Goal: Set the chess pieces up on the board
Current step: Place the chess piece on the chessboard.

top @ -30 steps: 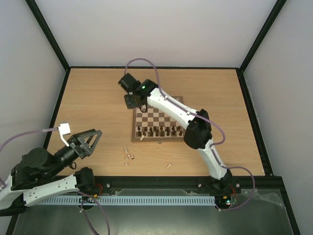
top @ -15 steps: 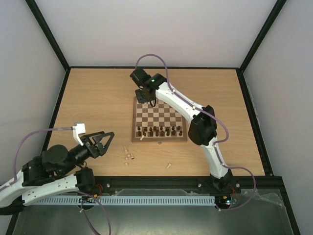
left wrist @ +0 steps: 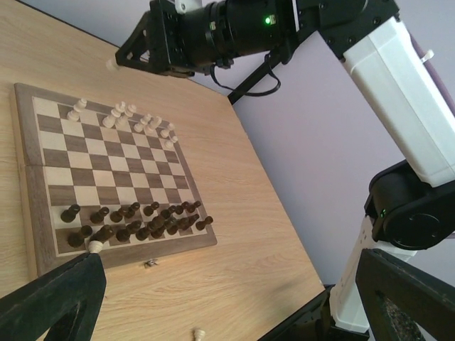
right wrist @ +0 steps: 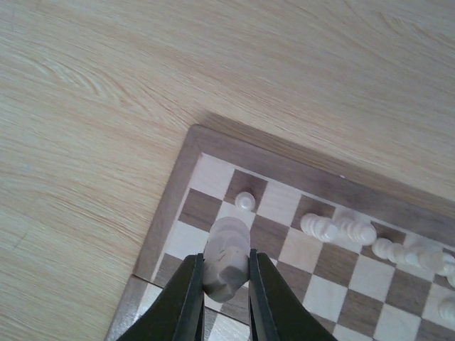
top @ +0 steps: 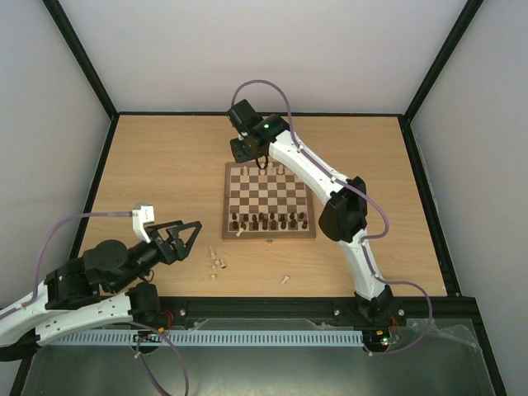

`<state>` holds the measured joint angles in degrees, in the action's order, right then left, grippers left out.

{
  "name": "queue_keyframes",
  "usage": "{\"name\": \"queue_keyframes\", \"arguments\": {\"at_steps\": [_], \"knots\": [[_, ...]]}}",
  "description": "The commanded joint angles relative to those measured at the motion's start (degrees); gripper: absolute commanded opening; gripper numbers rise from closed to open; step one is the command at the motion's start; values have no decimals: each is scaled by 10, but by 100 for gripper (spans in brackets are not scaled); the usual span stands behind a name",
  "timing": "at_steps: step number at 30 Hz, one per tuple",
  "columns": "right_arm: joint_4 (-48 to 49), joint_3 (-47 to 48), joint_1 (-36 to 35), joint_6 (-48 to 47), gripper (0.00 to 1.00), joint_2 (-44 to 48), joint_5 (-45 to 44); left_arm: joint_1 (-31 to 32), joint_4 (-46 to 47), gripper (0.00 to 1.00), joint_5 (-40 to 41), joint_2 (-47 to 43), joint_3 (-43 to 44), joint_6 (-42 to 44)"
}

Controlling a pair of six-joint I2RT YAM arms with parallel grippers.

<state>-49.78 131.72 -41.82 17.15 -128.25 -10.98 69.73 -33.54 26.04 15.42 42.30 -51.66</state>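
The board [top: 268, 235] lies mid-table, also seen in the left wrist view [left wrist: 21, 177] and the right wrist view [right wrist: 170, 206]. Several pale chess pieces [top: 280, 169] stand along its far edge [left wrist: 142, 122] [right wrist: 341, 229]. My right gripper [top: 252, 161] hangs over the far left corner, shut [right wrist: 225, 266] on one pale piece [right wrist: 227, 252]. A lone pale pawn [right wrist: 244, 200] stands just beyond it. Loose pale pieces [top: 219, 264] lie on the table near the front, one more [top: 285, 279] to their right [left wrist: 200, 334]. My left gripper [top: 186, 231] is open and empty [left wrist: 234, 305].
Two rows of dark pieces [top: 268, 220] fill the board's near edge [left wrist: 135, 222]. A pale piece [left wrist: 93, 246] leans at the near left corner. The right arm [top: 313, 177] stretches diagonally over the board. A black frame rail [top: 247, 113] bounds the table's far side.
My right gripper has carried its pale piece rightward from beyond the board's far left corner to above that corner. My left gripper has swung right, toward the loose pieces.
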Motion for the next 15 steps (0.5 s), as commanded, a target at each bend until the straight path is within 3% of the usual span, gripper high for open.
{"name": "queue_keyframes", "arguments": {"at_steps": [1, 15], "knots": [[-10, 35, 9, -24, 9, -37, 21, 0, 9, 100, 10, 17, -1, 0], [64, 56, 37, -44, 9, -104, 52, 0, 10, 99, 18, 39, 5, 1]]}}
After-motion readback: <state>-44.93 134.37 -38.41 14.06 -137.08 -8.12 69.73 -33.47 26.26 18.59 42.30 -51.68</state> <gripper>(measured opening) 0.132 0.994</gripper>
